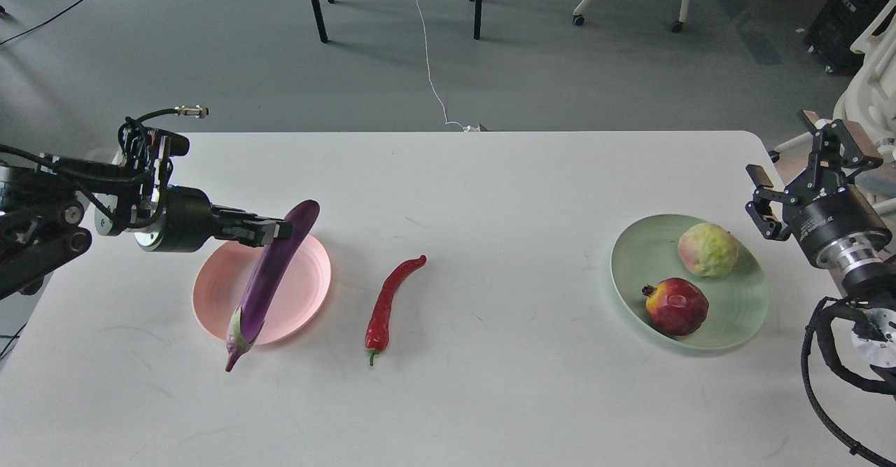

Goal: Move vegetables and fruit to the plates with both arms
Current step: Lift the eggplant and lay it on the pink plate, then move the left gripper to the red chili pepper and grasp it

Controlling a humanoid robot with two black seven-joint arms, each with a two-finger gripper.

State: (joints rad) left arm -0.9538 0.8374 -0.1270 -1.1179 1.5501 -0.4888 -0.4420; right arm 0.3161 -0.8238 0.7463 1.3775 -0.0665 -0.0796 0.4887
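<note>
The left end effector [276, 231] is clamped on the upper part of the eggplant [269, 281], which hangs tilted over the pink plate [308, 292], its stem end dipping past the near rim; this looks like the placing step for the vegetables; the chili pepper [388, 302] lies on the white desk [490, 194] just right of that plate, not yet moved; the right end effector [787, 183] stands wide and empty beside the green plate [742, 313], where the pale fruit [707, 248] and pomegranate [675, 306] already sit; next, I'd judge, the eggplant needs lowering flat and releasing.
</note>
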